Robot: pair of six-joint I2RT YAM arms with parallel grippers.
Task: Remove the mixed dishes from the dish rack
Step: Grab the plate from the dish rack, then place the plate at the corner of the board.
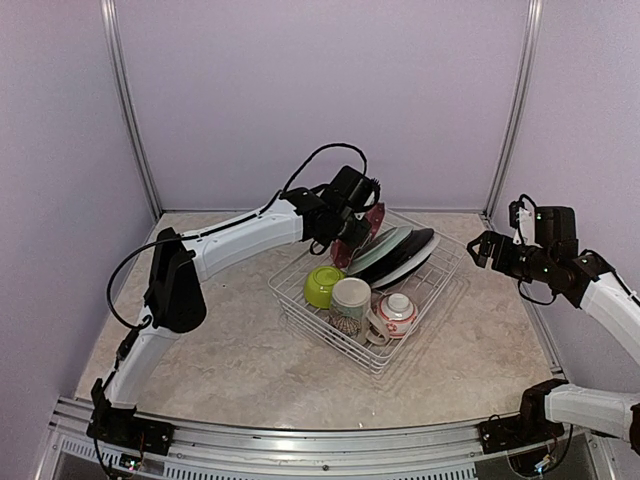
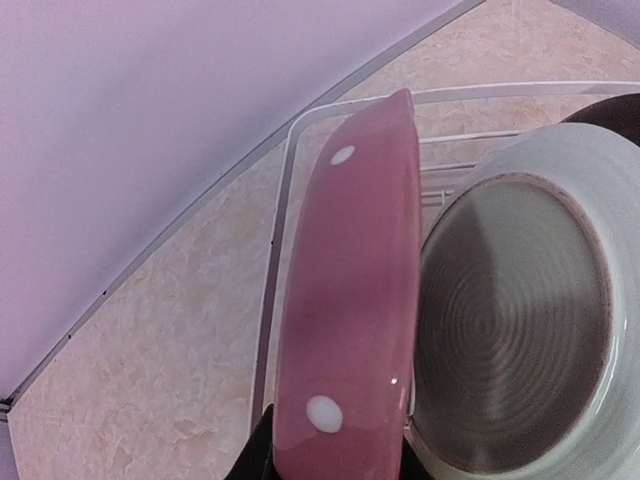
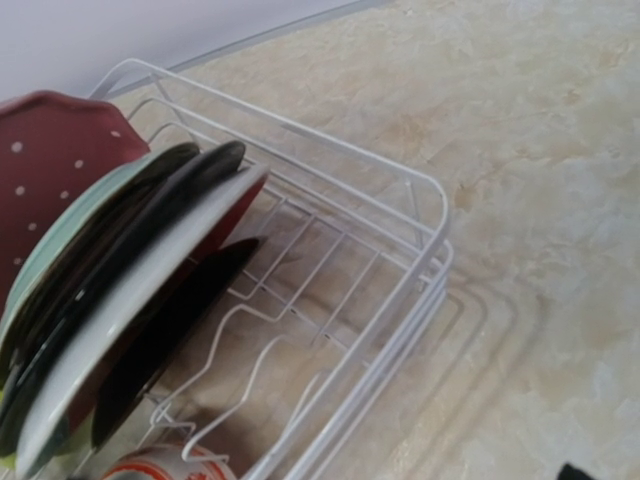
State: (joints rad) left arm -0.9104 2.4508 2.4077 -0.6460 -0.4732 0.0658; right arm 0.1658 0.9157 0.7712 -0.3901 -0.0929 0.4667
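Note:
The white wire dish rack stands mid-table. At its back stand the red dotted plate, a pale green plate, a black plate and a white plate. In front lie a lime-green bowl, a cream patterned mug and a white-and-red small bowl. My left gripper is shut on the red plate's rim; the left wrist view shows my left gripper with a finger on each side of the plate. My right gripper hovers open and empty right of the rack.
The pale green plate leans just right of the red one. The rack rim runs beside the plate. Purple walls close in the back and sides. The right wrist view shows the empty tines and the small bowl.

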